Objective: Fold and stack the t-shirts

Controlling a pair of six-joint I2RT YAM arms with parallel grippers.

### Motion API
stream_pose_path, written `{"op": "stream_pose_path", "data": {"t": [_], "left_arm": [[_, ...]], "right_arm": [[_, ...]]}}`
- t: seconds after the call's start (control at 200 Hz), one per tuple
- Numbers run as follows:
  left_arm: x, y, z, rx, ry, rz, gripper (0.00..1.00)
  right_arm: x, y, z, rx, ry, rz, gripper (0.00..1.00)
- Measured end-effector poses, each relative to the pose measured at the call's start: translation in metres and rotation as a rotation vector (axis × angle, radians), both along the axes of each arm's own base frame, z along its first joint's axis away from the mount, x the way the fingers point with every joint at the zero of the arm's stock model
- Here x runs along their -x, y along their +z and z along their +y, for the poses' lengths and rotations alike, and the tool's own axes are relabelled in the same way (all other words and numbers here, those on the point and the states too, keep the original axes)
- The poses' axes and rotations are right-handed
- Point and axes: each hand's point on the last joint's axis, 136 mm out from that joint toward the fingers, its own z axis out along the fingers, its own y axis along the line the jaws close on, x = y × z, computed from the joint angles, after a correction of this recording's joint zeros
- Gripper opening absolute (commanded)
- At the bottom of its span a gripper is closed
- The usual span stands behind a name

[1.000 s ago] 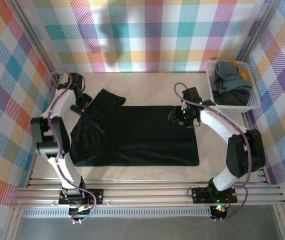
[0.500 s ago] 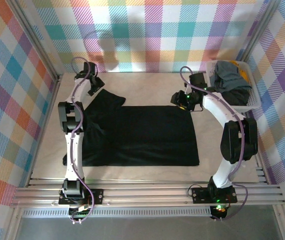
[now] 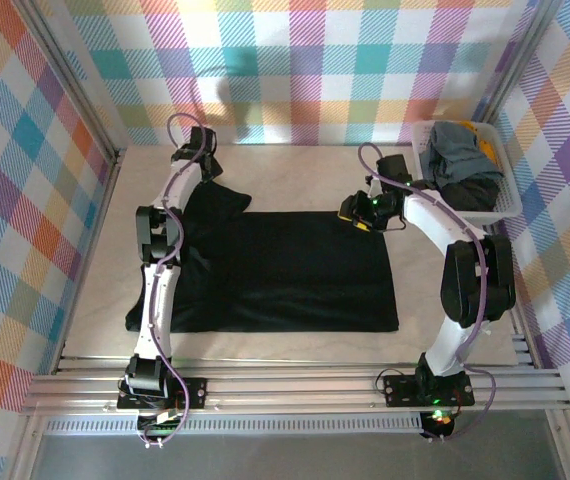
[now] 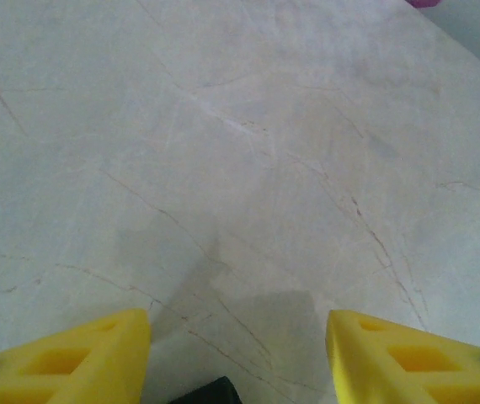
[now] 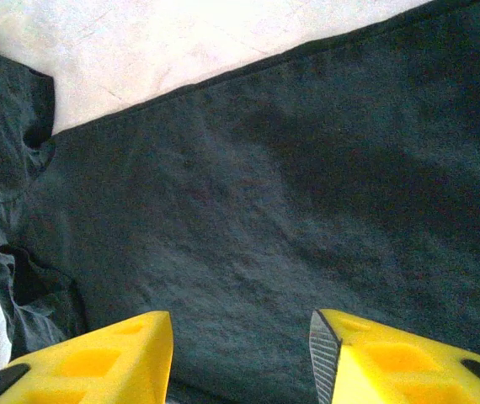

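Large plain black cloth t-shirt (image 3: 295, 270) is lying spread flat mid pale marbled surface (image 4: 240, 126). It's likely light and limp, and best pinched at hem corners or shoulders.
Left gripper (image 4: 237, 332) is low and half open over bare surface by the far sleeve, holding nothing. Right gripper (image 5: 240, 332) is hovering half open over the shirt's far-right edge, empty.

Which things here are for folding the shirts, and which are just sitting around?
For the job:
black t-shirt, spread flat
heap of t-shirts, grey-blue, dark and yellow-orange

Just there:
white basket holding the heap
table
checked walls
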Motion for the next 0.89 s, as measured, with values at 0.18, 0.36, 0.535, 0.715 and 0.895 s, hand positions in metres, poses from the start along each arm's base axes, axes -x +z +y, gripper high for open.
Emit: {"op": "stream_pose_path", "data": {"t": [0.18, 0.36, 0.535, 0.715, 0.895], "left_arm": [[0.008, -0.004, 0.007, -0.056, 0.013, 0.04, 0.22], [0.016, -0.004, 0.013, -0.085, 0.03, 0.072, 0.0], [0.024, -0.003, 0.008, -0.079, 0.019, 0.101, 0.0], [0.047, 0.003, -0.005, -0.054, -0.017, 0.173, 0.0], [0.061, 0.016, -0.012, -0.028, -0.039, 0.189, 0.0]], "right_arm": [[-0.003, -0.002, -0.005, 0.028, -0.017, -0.005, 0.48], [-0.031, -0.009, -0.026, 0.165, -0.115, -0.022, 0.47], [-0.056, -0.034, -0.051, 0.325, -0.2, -0.012, 0.44], [-0.092, -0.057, -0.073, 0.447, -0.265, -0.01, 0.42], [-0.101, -0.08, -0.091, 0.473, -0.262, 0.033, 0.39]]}}
